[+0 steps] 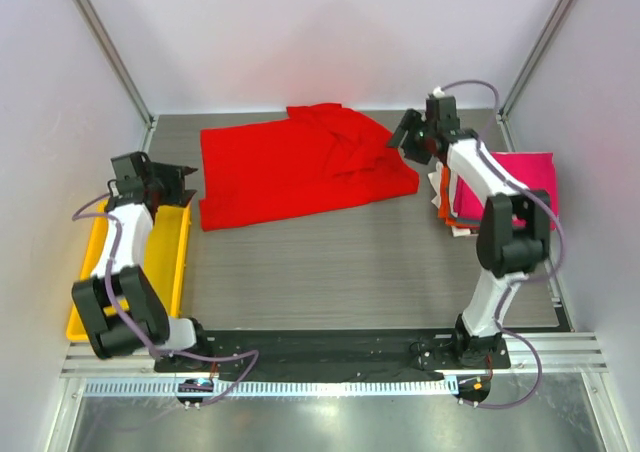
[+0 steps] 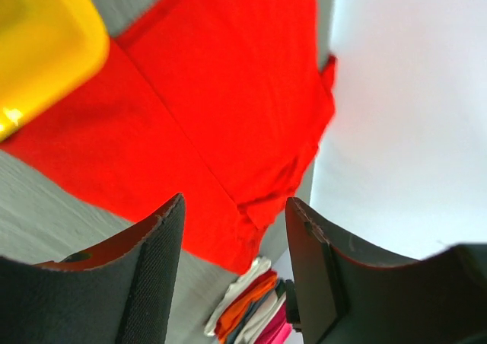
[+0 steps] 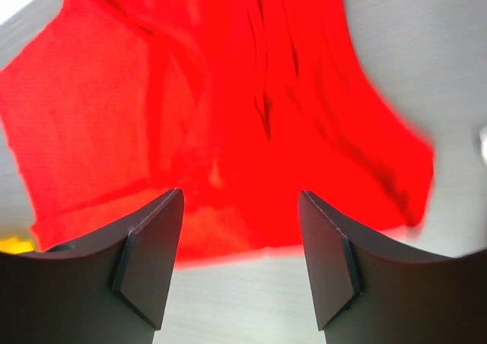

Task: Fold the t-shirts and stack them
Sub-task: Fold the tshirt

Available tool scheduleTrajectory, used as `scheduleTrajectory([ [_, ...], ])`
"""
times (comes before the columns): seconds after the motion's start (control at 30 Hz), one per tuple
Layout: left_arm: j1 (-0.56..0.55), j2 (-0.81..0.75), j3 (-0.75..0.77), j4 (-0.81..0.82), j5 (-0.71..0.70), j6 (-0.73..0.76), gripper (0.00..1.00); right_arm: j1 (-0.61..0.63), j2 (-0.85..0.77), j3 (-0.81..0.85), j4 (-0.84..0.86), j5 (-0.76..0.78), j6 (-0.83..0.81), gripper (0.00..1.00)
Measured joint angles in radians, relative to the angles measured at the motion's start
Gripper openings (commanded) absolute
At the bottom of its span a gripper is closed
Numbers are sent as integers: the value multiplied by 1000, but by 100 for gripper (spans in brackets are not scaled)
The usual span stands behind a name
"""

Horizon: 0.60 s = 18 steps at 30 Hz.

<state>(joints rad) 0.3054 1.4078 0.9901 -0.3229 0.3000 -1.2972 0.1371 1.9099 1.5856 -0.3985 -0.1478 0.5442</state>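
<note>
Grey table (image 1: 330,262) under a red t-shirt (image 1: 290,172), left pincer (image 2: 236,201) and right pincer (image 3: 240,195) both agape.

**White Links, Black Joints, Lilac Cables**

The left white-and-black jointed arm (image 1: 125,240) and the right white-and-black jointed arm (image 1: 487,177) had smooth white links between bulky black housings. Thin lilac-grey cables (image 1: 469,81) looped alongside. The left black two-finger gripper (image 2: 236,203) and the right black two-finger gripper (image 3: 242,195) had broad, wedge-shaped, matte fingers (image 3: 148,260).

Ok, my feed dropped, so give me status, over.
Left gripper and right gripper open, empty. Red t-shirt on table, rumpled near right gripper. Folded stack at right. Nothing blocking.
</note>
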Motion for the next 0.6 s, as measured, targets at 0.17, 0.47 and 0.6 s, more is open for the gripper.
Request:
scheduleTrajectory([
  [0.17,-56,-234,-135,-6,-34,18,53,18,-341,-462,195,77,109,64],
  [0.47,-157,-459,-477,3,-185,-80,53,144,-439,-801,385,325,300,57],
  [0.6,-176,-413,-497,42,-221,-106,51,179,-348,-794,453,414,392,55],
])
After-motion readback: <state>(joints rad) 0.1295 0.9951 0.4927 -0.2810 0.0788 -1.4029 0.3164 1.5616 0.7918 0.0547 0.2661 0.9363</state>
